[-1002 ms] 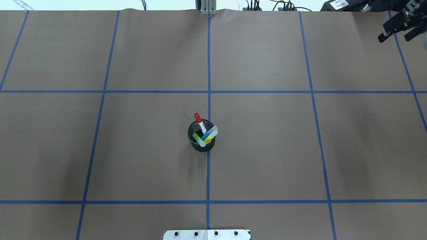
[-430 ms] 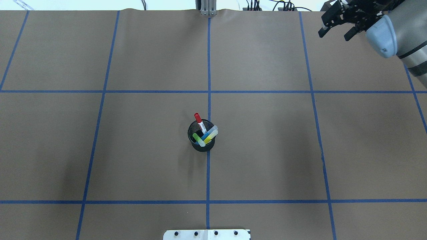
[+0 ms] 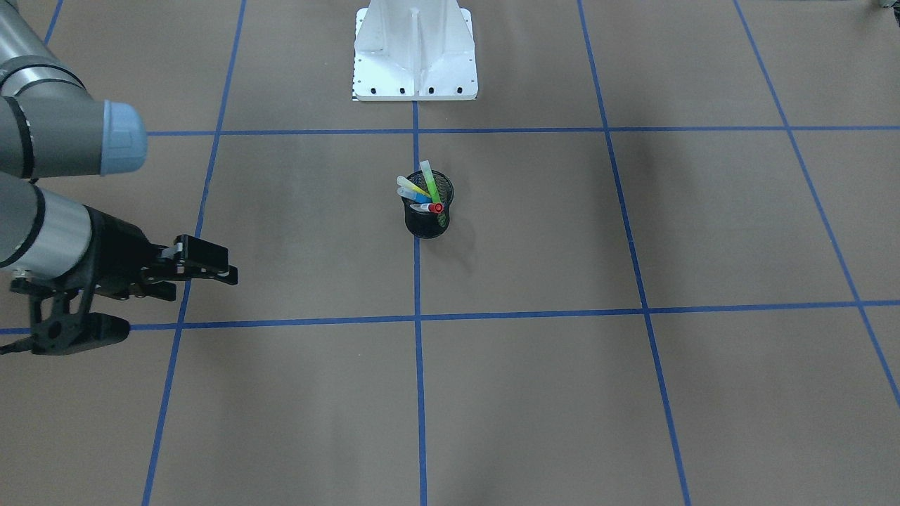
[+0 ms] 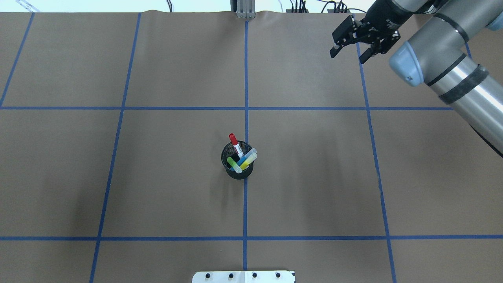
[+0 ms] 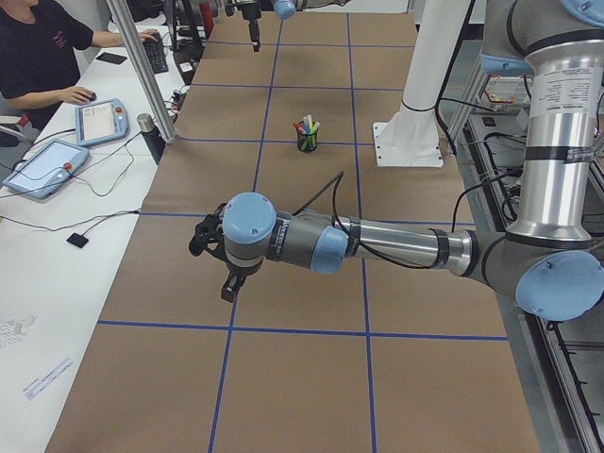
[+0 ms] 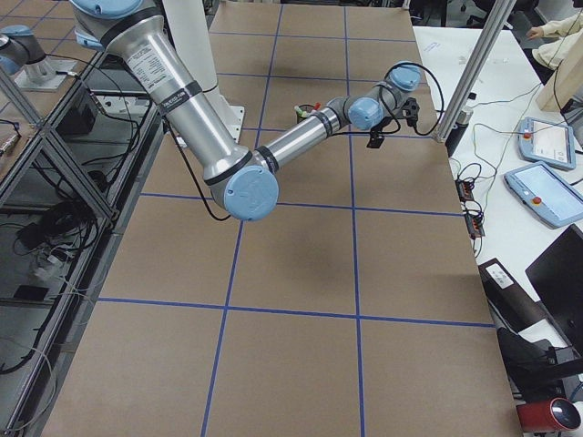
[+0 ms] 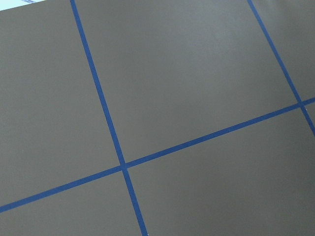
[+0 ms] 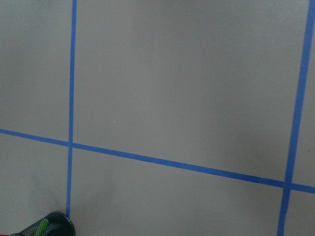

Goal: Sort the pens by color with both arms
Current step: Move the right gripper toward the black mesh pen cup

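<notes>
Grey/silver arms [image 4: 463,85] w/ lt-blue joint caps [image 4: 404,67], blk fingers [image 4: 364,56].

4 pens [image 4: 241,159] jutting from mesh cup [image 4: 237,175], open paper [image 4: 314,177] around

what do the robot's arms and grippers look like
Both arms are built alike: the right arm and left arm have silver tube links, dark grey joint housings and rounded light-blue joint caps. A white printed label sits on each upper tube, and thin black cables run along them. The right gripper and left gripper are black, with two short fingers each.
</notes>
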